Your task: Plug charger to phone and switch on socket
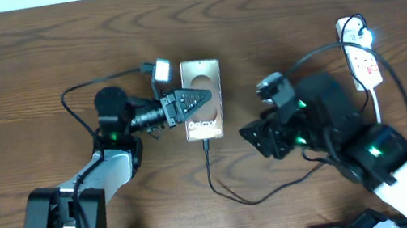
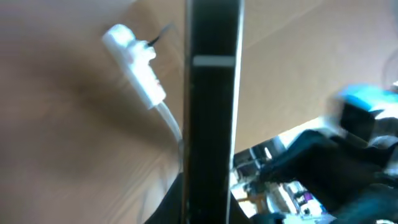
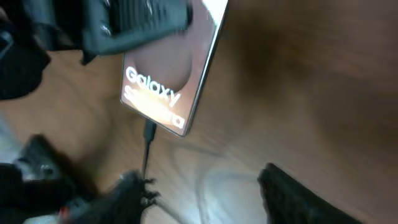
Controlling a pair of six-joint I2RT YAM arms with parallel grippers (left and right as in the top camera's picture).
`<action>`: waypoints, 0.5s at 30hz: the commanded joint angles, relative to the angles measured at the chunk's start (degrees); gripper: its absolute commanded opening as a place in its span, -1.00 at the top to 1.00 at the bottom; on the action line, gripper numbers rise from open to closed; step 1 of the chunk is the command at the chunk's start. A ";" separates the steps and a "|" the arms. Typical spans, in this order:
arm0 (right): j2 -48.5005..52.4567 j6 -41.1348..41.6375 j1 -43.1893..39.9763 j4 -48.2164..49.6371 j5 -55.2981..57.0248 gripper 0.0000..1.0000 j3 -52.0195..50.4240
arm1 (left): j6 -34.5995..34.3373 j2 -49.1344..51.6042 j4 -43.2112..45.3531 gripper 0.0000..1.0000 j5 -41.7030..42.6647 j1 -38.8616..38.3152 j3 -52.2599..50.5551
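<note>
Right end effector (image 3: 200, 176): hanging open and holding nothing, its fingers (image 3: 127, 193) standing wide apart just to the right of the phone's lower end.
Left end effector (image 1: 205, 97): reaching in from the left over the phone's left side, with its tips lying over the face. It is clamping the phone.
Phone (image 1: 200, 73): held up above the tabletop (image 1: 15, 62) between the two arms, with "Galaxy" lettering showing near its lower end.
Charger (image 1: 209, 170): its connector tip is meeting the phone's lower edge. The thin black cable is running down from there and curving right toward the right arm.
Socket (image 1: 361, 52): lying at the far right of the tabletop, well apart from the phone, with its thick white cord trailing down behind the right arm. Its switch is showing too small to read.
</note>
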 commanded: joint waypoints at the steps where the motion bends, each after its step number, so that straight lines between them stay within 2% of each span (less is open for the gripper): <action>1: -4.02 -0.52 -0.44 -0.55 9.44 -0.35 0.66 | 14.23 1.16 -8.39 0.85 -1.05 0.15 0.52; 3: -5.68 -0.50 -0.44 -0.52 10.38 -0.42 0.66 | 17.42 3.02 -13.31 0.85 -3.21 -0.11 0.52; 15: -7.26 3.63 -0.44 -2.67 10.95 -0.47 0.63 | 18.47 16.63 -13.51 0.84 -5.44 -4.22 6.49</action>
